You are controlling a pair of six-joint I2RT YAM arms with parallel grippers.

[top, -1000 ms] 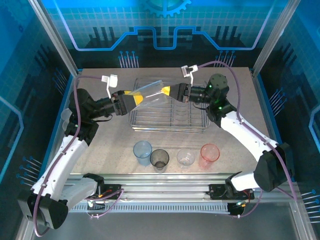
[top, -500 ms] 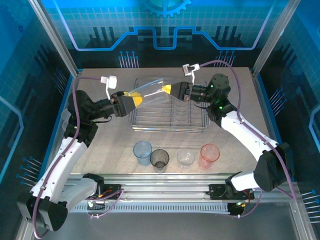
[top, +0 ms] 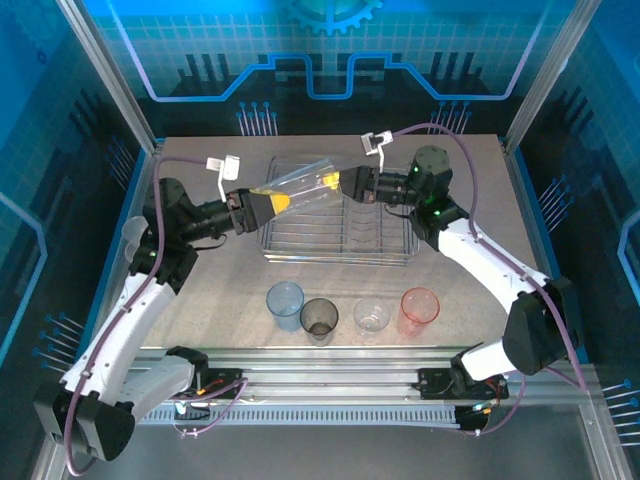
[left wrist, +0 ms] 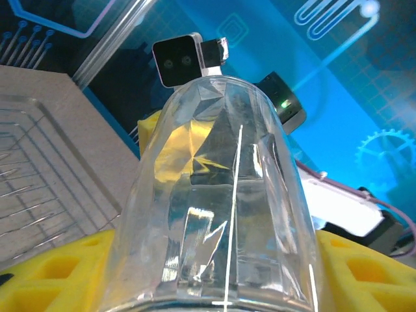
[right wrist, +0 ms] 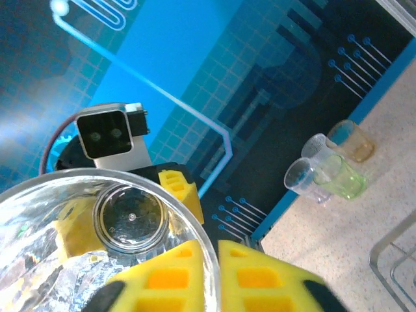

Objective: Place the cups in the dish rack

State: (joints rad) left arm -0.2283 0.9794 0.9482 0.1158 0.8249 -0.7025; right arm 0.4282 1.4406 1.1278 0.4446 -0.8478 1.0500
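Note:
A clear cup lies sideways in the air above the dish rack, between my two grippers. My left gripper is shut around its base end; the cup sits between both yellow fingers. My right gripper is at the rim, one finger inside and one outside, its jaws slightly apart with a thin gap beside the rim. A blue cup, a grey cup, another clear cup and a pink cup stand in a row in front of the rack.
In the right wrist view, two clear cups, a green cup and an amber cup stand grouped near the table's blue edge. A corner of the rack shows at the lower right. Metal frame posts stand at the table's back corners.
My left gripper has closed around the clear cup's base end. My right gripper's jaws have parted a little at the rim. The cup has stayed roughly in place.

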